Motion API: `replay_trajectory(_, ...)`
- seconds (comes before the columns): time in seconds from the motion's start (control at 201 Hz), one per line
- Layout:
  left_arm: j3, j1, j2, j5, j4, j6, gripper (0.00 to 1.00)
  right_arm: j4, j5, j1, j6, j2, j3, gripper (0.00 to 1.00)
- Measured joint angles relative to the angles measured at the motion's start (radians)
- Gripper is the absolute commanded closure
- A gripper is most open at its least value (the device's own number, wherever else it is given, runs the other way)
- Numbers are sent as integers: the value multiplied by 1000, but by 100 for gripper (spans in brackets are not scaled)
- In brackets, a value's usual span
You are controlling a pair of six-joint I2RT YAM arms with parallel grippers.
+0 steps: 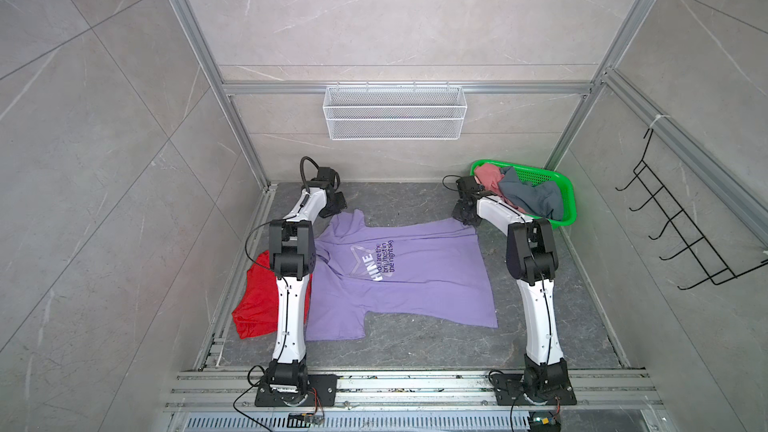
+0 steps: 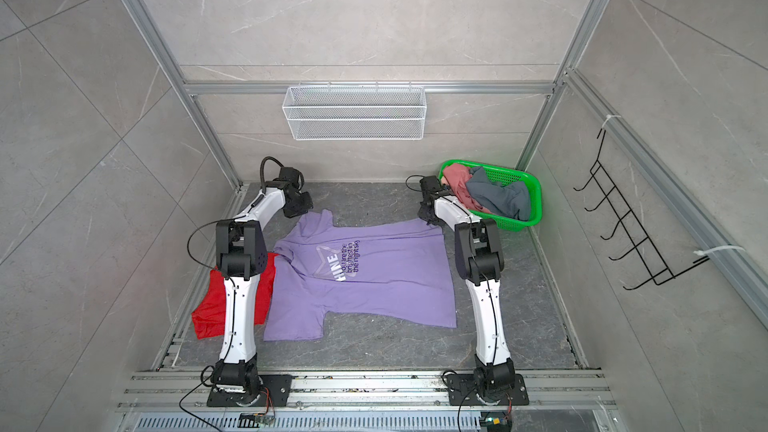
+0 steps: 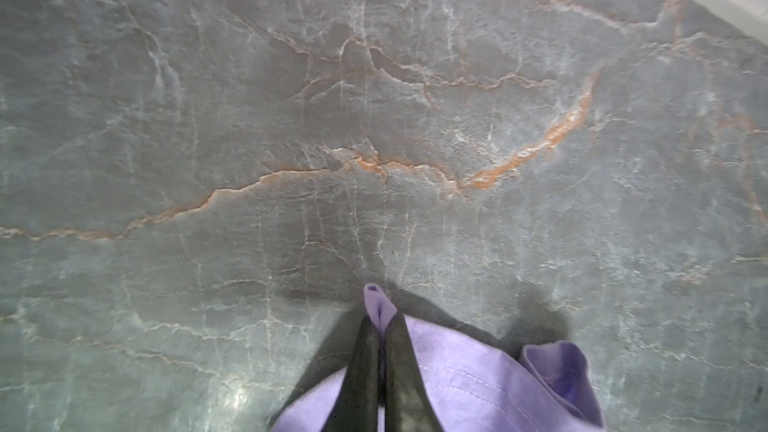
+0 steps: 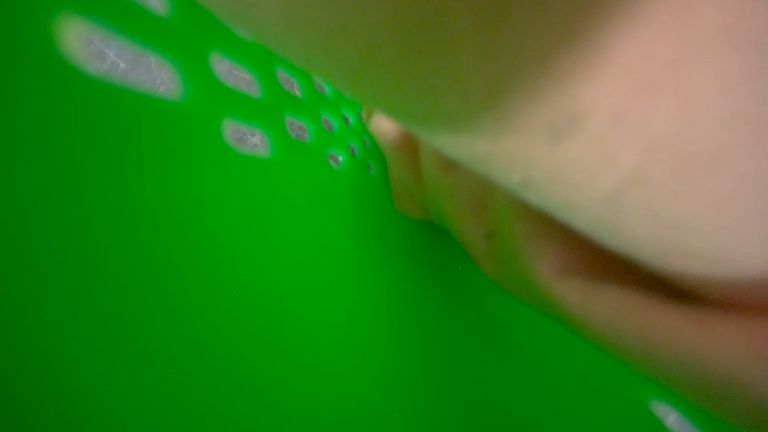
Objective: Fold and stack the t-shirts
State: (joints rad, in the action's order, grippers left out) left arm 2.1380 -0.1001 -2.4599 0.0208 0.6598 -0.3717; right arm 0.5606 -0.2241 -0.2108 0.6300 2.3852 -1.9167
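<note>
Lavender tee [image 1: 407, 280] spread flat on the table [image 1: 395, 201] between both arms.
Its long axis is laid left to right, collar leftward. The far sleeve tip is nipped by the left gripper [image 3: 381, 326], jaws pressed together; the right gripper [image 1: 464, 216], closed, is set at the far hem corner, a hold there unconfirmed.

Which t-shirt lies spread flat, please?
The lavender star-print t-shirt; the red t-shirt lies bunched, the pink t-shirt and grey-blue t-shirt crumpled in the green plastic basket.
</note>
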Motion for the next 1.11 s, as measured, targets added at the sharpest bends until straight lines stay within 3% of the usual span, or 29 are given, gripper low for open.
replay_trajectory(0.065, -4, 0, 6, 5, -4, 0, 100, -8, 0, 0, -6, -1, 2, 100)
replay_trajectory(0.259, -9, 0, 31, 8, -13, 2, 100, -99, 4, -3, -58, -76, 125, 100)
replay_trajectory(0.513, -106, 0, 161, 8, -56, 10, 100, -273, 15, -29, -134, -315, 349, 100)
replay_trajectory(0.836, -203, 0, 354, 11, -117, 33, 100, -414, 12, -30, -159, -465, 472, 100)
replay_trajectory(1.105, -207, 0, 393, 8, -161, 94, 100, -462, -61, -30, -150, -489, 488, 100)
